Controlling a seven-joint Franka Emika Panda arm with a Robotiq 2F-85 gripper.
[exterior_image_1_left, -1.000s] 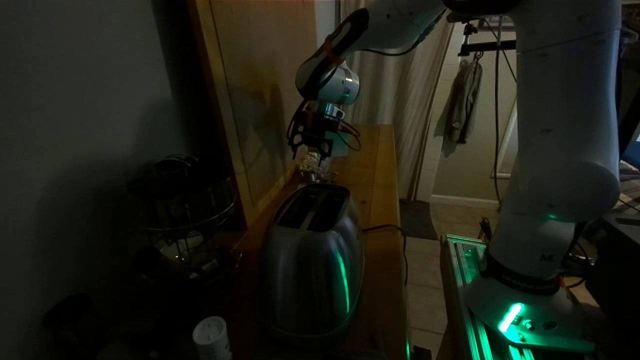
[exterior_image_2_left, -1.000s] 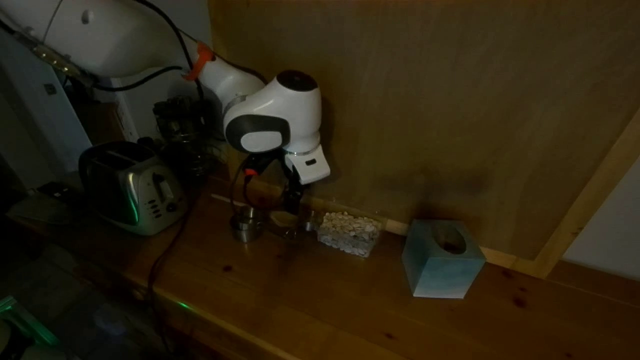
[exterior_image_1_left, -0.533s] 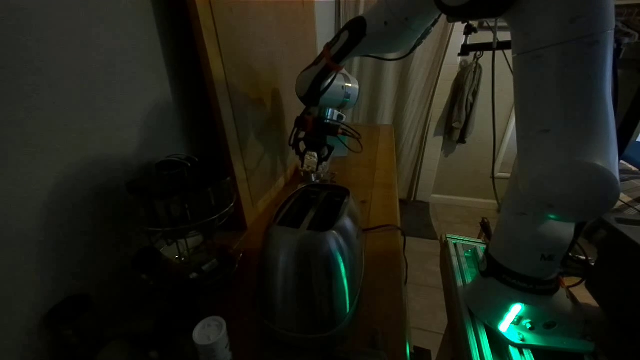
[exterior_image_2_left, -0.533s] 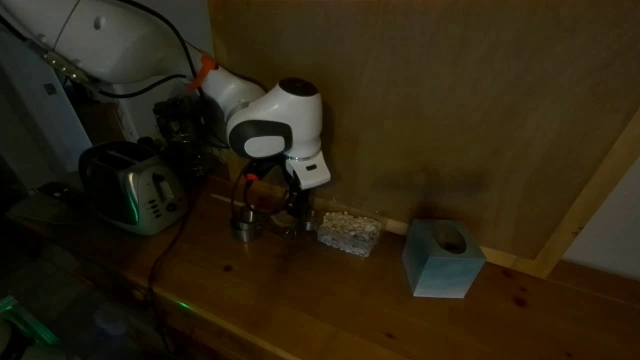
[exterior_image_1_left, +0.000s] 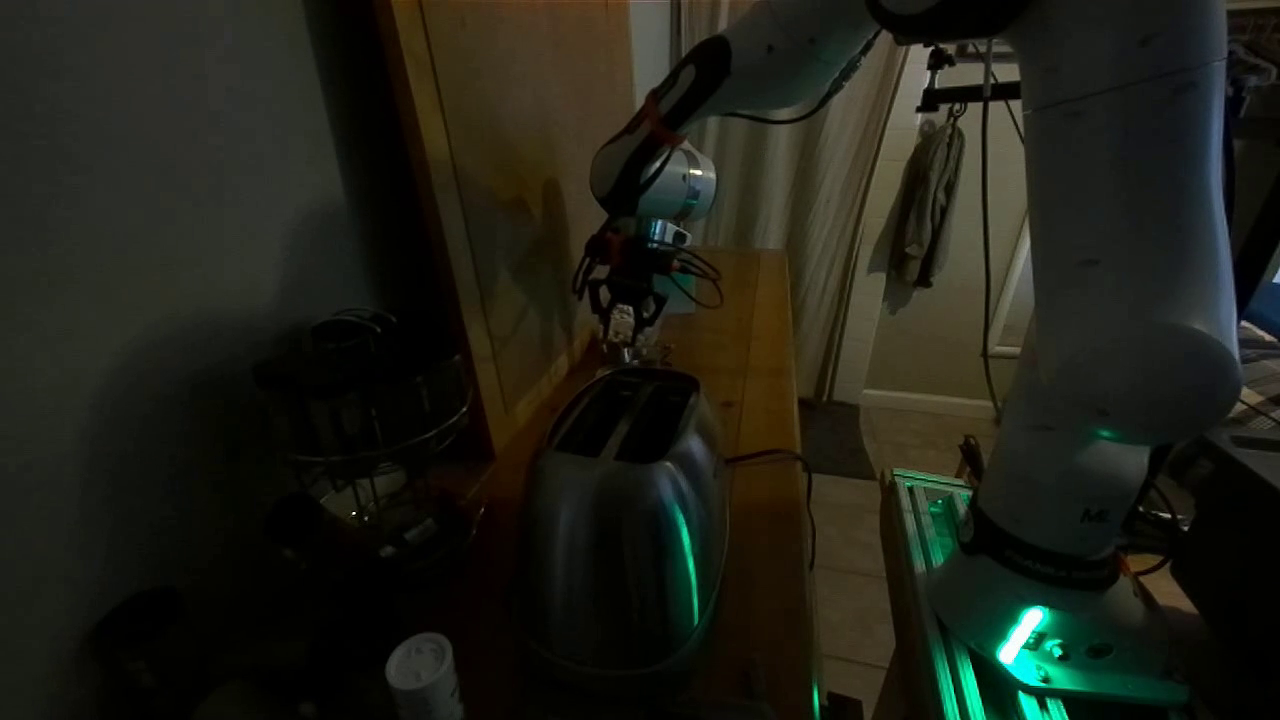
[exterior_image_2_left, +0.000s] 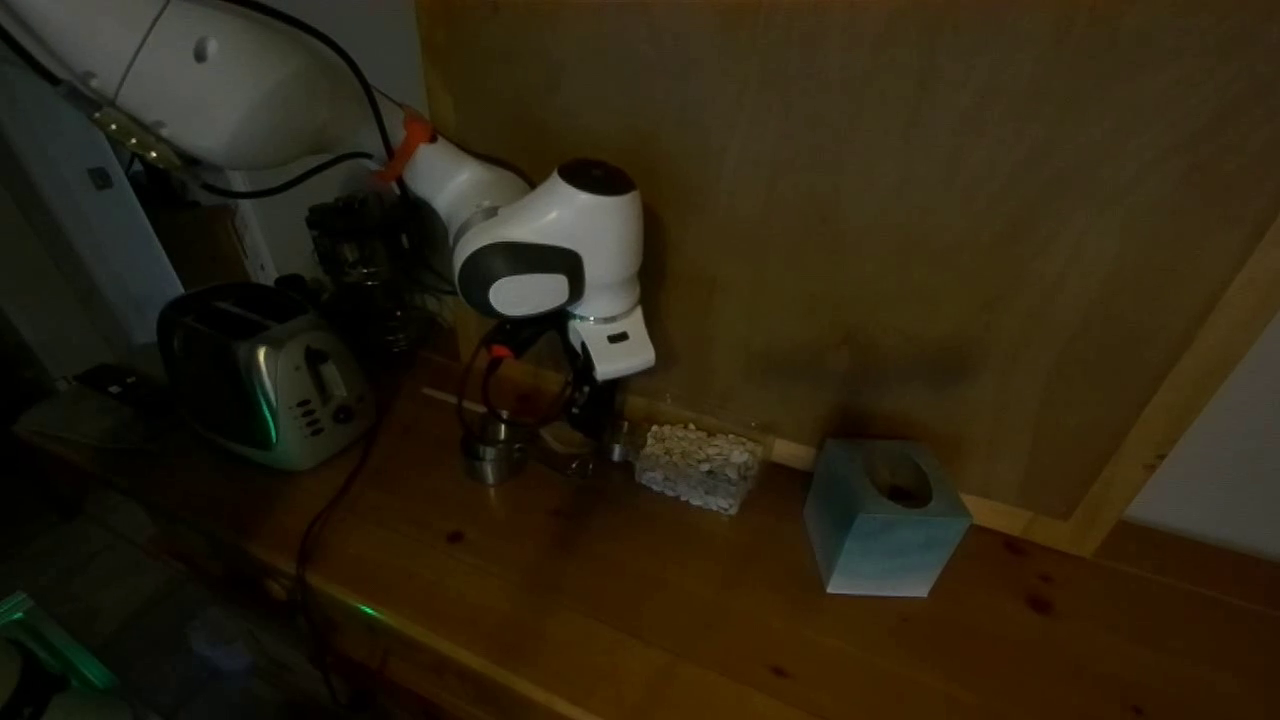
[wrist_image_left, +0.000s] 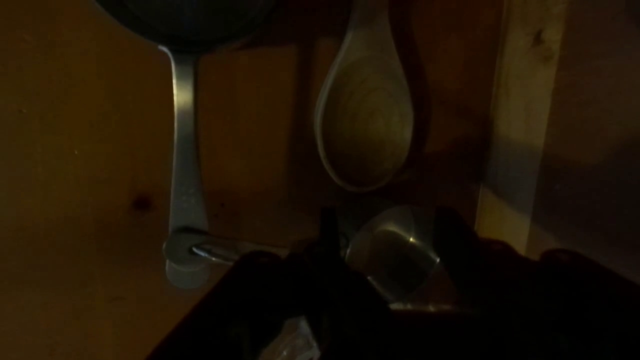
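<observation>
My arm (exterior_image_2_left: 250, 90) slants in from the upper left of an exterior view, bends at the wrist and points its gripper (wrist_image_left: 386, 215) down over the counter (exterior_image_2_left: 600, 600), near the foot of a wooden panel (exterior_image_2_left: 900, 250). In the wrist view the dark fingers (wrist_image_left: 328, 227) stand apart, one on each side of a small metal cup (wrist_image_left: 395, 245), right of the lower centre — whether they press on it I can't tell in this gloom. A wooden spoon (wrist_image_left: 367, 120) lies just above the cup in that frame. At the upper left sits a larger measuring cup (wrist_image_left: 145, 31), its handle (wrist_image_left: 186, 150) running down to a metal ring (wrist_image_left: 215, 254).

The room is dim, the counter brown and knotty. I see a steel toaster (exterior_image_2_left: 300, 390) at the left of an exterior view and a curtain (exterior_image_1_left: 800, 200) at the top of an exterior view, past the counter's far end.

For moving, the panel stands close behind the gripper, and a tub of pale flakes (exterior_image_2_left: 695, 470) just right of it; a blue box (exterior_image_2_left: 885, 520) is farther right. Planks stretch toward the bottom of that frame — the front edge cuts across its lower left, where a dark cord (exterior_image_2_left: 320, 520) drops over.
</observation>
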